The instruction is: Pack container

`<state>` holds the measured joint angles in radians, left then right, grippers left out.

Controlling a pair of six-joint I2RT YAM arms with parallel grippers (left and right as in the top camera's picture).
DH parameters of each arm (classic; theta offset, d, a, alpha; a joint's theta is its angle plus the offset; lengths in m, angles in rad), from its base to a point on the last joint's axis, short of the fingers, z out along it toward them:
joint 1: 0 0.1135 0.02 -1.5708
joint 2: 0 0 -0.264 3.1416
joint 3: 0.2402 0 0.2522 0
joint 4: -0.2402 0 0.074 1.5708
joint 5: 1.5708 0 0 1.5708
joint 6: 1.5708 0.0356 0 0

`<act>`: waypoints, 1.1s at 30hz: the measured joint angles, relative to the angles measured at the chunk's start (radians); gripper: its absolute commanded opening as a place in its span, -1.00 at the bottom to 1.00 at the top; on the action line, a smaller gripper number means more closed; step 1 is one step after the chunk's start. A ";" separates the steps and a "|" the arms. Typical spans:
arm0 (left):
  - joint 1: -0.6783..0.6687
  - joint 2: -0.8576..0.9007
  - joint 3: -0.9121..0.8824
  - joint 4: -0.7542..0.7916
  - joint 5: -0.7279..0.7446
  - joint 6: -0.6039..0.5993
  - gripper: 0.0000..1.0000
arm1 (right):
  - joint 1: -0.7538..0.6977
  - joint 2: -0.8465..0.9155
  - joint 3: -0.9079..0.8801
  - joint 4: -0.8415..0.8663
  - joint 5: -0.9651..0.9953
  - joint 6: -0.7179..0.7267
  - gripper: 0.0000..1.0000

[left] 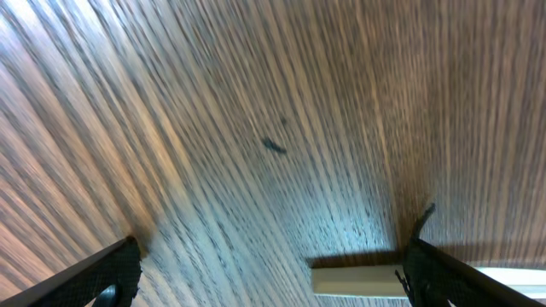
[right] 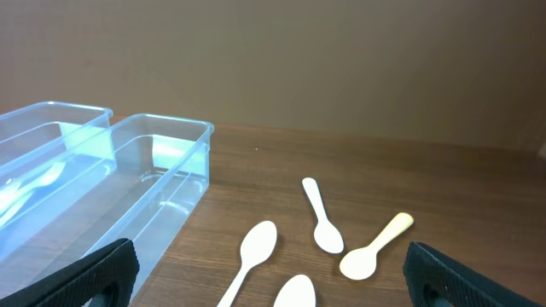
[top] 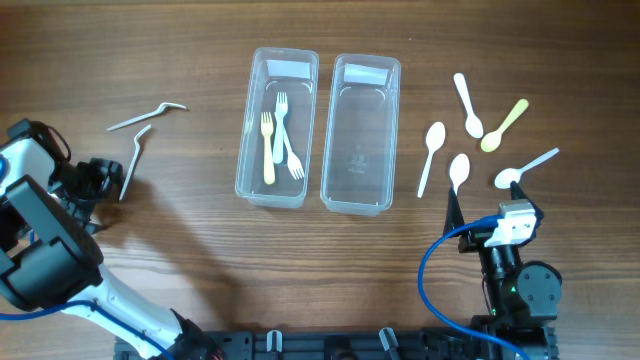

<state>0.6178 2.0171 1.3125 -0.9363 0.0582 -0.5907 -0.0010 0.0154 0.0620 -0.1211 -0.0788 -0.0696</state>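
The brown wooden table fills the view from above. In its middle two clear tubs stand side by side, almost touching. The left tub holds a yellow fork and two white forks, lying next to each other. The right tub is just beside it.

The left gripper is spread wide over bare wood at the far left of the table. Its own camera shows only blurry wood and a white piece at the bottom edge. I cannot tell what that piece is. The right gripper is spread wide too, low and near the spoons.

Right of the tubs lie four white spoons and one yellow spoon. The right wrist camera sees only four of them, and the forks are just a blur through the tub wall. Only the top view shows two bent white sticks near the left gripper.
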 measured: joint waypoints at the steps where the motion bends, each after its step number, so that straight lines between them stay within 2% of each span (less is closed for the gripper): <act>1: -0.011 -0.004 -0.005 -0.001 0.003 0.000 1.00 | 0.000 0.000 0.000 0.000 0.000 0.000 0.99; 6: -0.060 -0.063 -0.010 0.002 0.000 -0.003 1.00 | 0.000 0.000 0.000 0.000 0.000 0.000 0.99; 9: -0.060 -0.283 0.015 0.056 -0.009 0.013 0.99 | 0.000 0.000 0.000 0.000 0.000 0.000 0.99; 12: -0.060 -0.459 0.034 0.109 -0.007 0.082 0.99 | 0.000 0.000 0.000 0.000 0.000 0.000 0.99; 15: -0.077 -0.516 0.038 0.132 0.028 0.174 1.00 | 0.000 0.000 0.000 0.000 0.000 0.000 0.99; 16: -0.090 -0.509 0.038 0.134 0.058 0.232 1.00 | 0.000 0.000 0.000 0.000 0.000 0.000 1.00; 21: -0.223 -0.391 0.038 0.152 0.252 0.713 1.00 | 0.000 0.000 0.000 0.000 0.000 0.000 0.99; 24: -0.301 -0.305 0.038 0.160 0.289 0.904 0.99 | 0.000 0.000 0.000 0.000 0.000 0.000 0.99; 27: -0.317 -0.243 0.038 0.176 0.266 0.974 0.94 | 0.000 0.000 0.000 0.000 0.000 0.000 0.99; 33: -0.317 -0.184 0.038 0.217 0.169 0.981 0.85 | 0.000 0.000 0.000 0.000 0.000 0.000 0.99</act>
<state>0.3012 1.8328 1.3506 -0.7197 0.2276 0.3904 -0.0010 0.0154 0.0620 -0.1211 -0.0788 -0.0696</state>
